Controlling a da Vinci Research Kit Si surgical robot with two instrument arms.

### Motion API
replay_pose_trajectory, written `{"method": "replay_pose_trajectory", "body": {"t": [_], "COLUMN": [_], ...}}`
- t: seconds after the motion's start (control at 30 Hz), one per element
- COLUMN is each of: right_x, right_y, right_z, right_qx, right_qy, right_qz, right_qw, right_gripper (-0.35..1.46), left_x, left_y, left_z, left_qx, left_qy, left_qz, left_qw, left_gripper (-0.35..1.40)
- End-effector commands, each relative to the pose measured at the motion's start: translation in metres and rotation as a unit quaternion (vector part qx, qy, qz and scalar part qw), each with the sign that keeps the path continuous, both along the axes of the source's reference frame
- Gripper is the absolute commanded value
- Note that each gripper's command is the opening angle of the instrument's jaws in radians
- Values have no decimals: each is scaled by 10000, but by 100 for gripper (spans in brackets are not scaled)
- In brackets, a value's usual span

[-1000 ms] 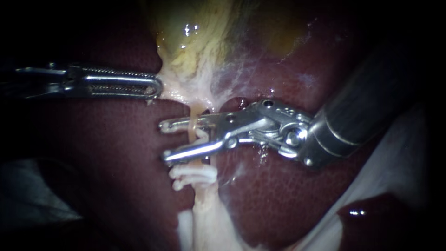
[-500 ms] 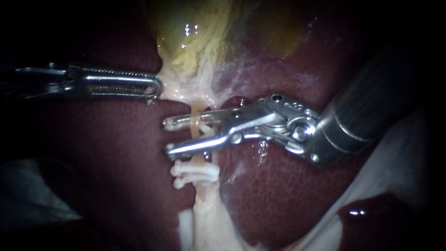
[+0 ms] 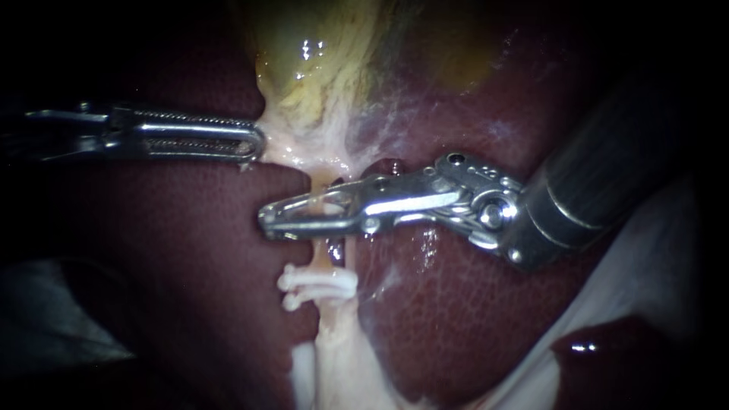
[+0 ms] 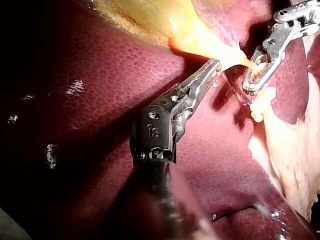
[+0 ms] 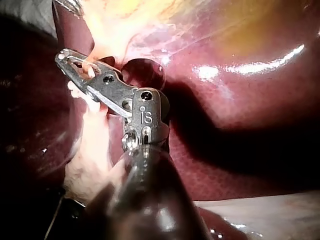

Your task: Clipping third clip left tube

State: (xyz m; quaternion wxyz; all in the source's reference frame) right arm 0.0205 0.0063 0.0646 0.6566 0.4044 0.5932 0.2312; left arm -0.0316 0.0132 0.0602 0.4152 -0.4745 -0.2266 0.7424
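The left instrument (image 3: 257, 141) enters level from the left, over the dark red liver (image 3: 182, 266). Its jaws lie together, closed on the pale edge of the gallbladder (image 3: 319, 61), and that edge is drawn to a point at their tip. The yellow-green gallbladder fills the upper centre and narrows downward into a pale tube (image 3: 323, 258). This tube runs straight down mid-view with liver on both sides. Just below the gallbladder's narrow end, the right instrument (image 3: 269, 219) lies across the tube. It has one jaw on each side of the tube, and the tips nearly meet beyond it, so the jaws are closed on the tube. A scrap of white shows between them at the crossing; whether it is a clip cannot be confirmed. Lower on the tube, apart from the jaws, two white clips (image 3: 319, 285) sit across it close together. The right instrument's shaft comes in from the upper right.
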Motion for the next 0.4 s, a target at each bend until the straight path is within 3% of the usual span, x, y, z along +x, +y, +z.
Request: {"method": "replay_pose_trajectory", "body": {"t": [0.03,0.4], "right_x": [1,0], "right_y": [-1,1], "right_z": [1,6], "right_qx": [-12,-16], "right_qy": [-4,-12], "right_qz": [6,14], "right_qw": [10000,10000], "right_gripper": [-35,-35], "left_x": [0,0], "left_y": [0,0], "left_z": [0,0], "left_qx": [-1,0], "left_qy": [0,-1], "left_qz": [1,2], "left_qw": [10000,10000], "left_gripper": [-35,-35]}}
